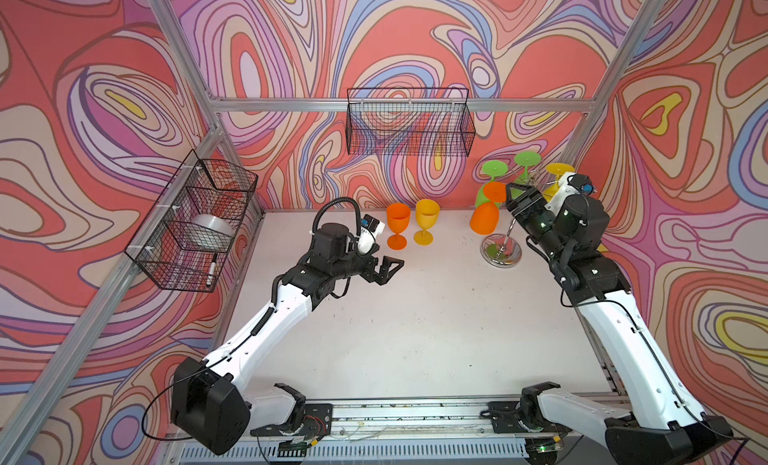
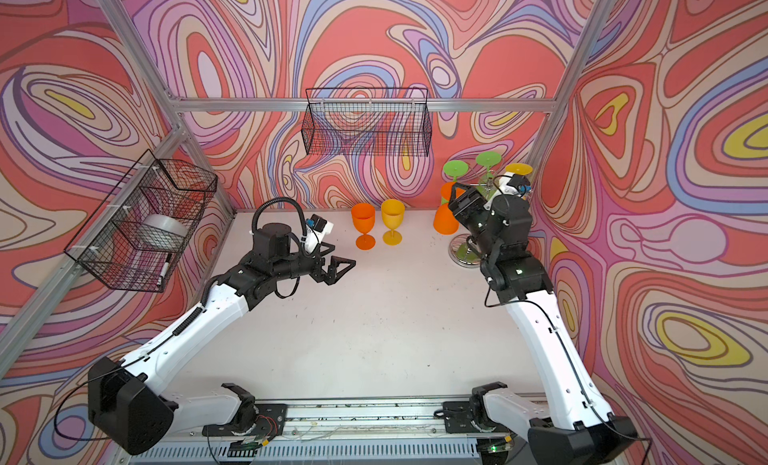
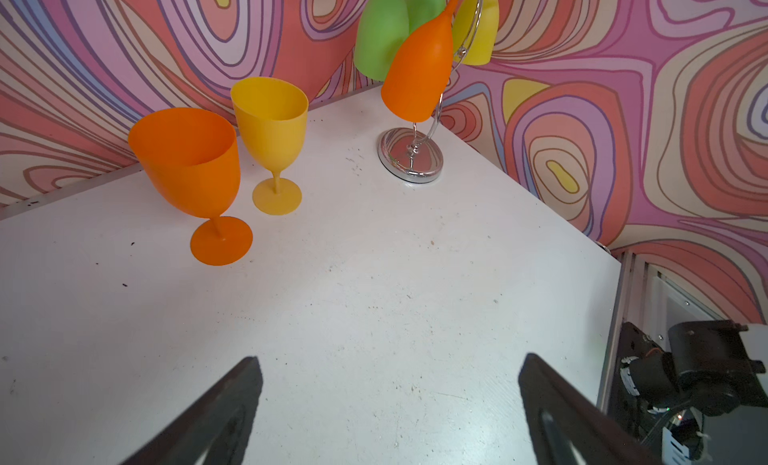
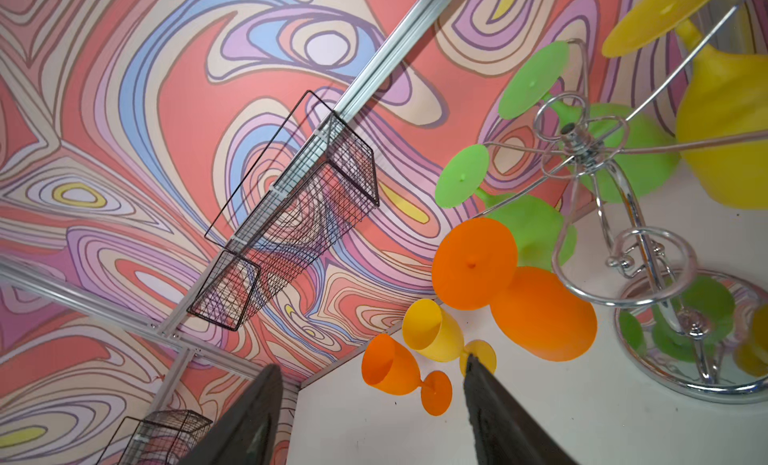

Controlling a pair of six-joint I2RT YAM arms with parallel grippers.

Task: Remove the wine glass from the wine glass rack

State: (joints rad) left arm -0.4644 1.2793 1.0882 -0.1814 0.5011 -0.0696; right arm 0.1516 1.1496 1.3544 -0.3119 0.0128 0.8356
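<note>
The wine glass rack (image 1: 500, 251) (image 2: 465, 253) is a chrome wire stand with a round mirrored base at the back right of the table. Several plastic wine glasses hang upside down from its arms. An orange wine glass (image 1: 484, 220) (image 3: 419, 72) (image 4: 540, 313) is nearest, with green ones (image 1: 492, 170) and a yellow one (image 1: 559, 170) behind it. My right gripper (image 1: 517, 193) (image 2: 459, 191) (image 4: 372, 363) is raised beside the orange glass's foot, open, holding nothing. My left gripper (image 1: 392, 267) (image 2: 343, 265) (image 3: 390, 359) hovers open over bare table.
An orange glass (image 1: 398, 225) and a yellow glass (image 1: 427, 220) stand upright near the back wall. A black mesh basket (image 1: 409, 122) hangs on the back wall. Another basket (image 1: 195, 222) on the left wall holds a tape roll and a marker. Aluminium posts frame the cell.
</note>
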